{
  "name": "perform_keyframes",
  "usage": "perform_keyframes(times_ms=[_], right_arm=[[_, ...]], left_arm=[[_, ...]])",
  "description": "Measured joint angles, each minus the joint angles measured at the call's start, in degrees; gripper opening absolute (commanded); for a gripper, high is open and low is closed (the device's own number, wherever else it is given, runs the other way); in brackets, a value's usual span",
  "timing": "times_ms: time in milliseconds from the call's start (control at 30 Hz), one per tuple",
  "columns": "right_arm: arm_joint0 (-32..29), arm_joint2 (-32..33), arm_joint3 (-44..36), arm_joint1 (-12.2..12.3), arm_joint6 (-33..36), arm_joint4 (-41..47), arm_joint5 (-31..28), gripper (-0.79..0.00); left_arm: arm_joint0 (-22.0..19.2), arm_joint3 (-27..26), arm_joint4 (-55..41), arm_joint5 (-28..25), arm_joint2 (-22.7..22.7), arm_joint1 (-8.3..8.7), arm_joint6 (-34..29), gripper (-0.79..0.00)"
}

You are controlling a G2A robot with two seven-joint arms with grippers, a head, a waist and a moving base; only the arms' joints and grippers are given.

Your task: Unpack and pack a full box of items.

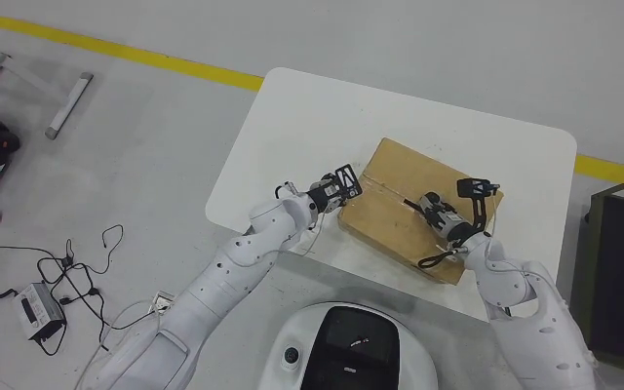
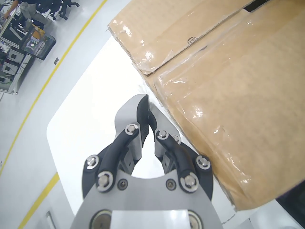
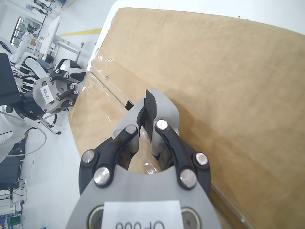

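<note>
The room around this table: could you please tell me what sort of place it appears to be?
Most likely a robotics lab or workshop hall: a pale painted floor with a yellow line, benches of electronic equipment, and loose cables lying on the floor.

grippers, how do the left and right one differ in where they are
The left gripper is beside the box, over the table; the right gripper is over the box's top. The left gripper is at the box's end where the flap seam starts; the right gripper is toward the opposite end. Both are shut and hold nothing.
</note>
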Motion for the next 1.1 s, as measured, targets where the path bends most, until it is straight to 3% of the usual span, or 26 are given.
perform_keyframes(times_ms=[300,533,1100], right_arm=[[0.7,-0.3,1.1,0.0,1.0,-0.8,0.4,-0.785],[1.0,-0.2,1.5,0.0,1.6,-1.1,0.7,-0.785],[1.3,-0.6,1.6,-0.2,2.1,-1.1,1.2,-0.785]], left_arm=[[1.0,-4.5,16.4,6.4,2.0,0.48,-1.3,-0.785],[1.5,-5.0,24.6,9.7,2.5,0.62,-1.2,-0.785],[2.7,-5.6,37.3,16.8,2.6,0.31,-2.1,-0.785]])
